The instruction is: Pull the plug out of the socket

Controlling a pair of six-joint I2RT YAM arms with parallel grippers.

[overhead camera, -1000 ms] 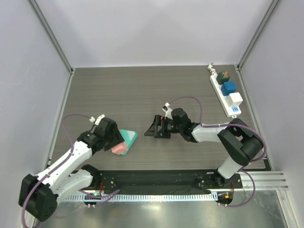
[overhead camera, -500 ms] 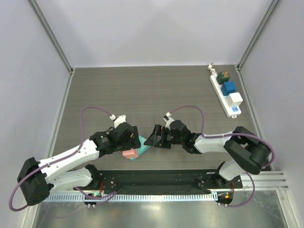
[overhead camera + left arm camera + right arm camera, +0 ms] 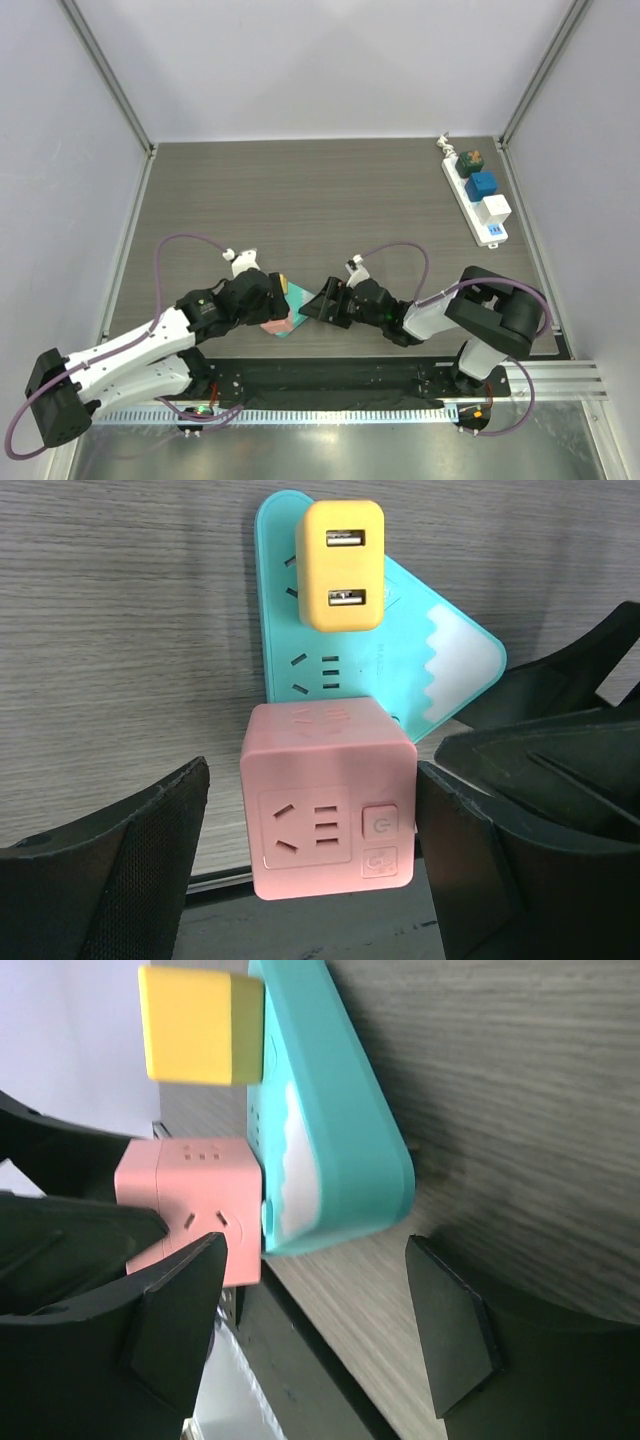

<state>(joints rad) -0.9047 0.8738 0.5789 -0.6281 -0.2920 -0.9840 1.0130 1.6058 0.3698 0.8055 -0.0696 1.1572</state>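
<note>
Ideally the left tool, jaws apart either side of the pink plug, should close squarely while the right tool, also apart, steadies the teal block; the white power strip lies upper right, well apart from both.

Wood-grain table; white power strip; teal block

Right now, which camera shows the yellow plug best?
The left wrist view: the yellow plug faces the lens with both USB slots clear, seated on the teal block. The right wrist view shows only its plain side, edge-on. The top view barely shows it at all.
</note>
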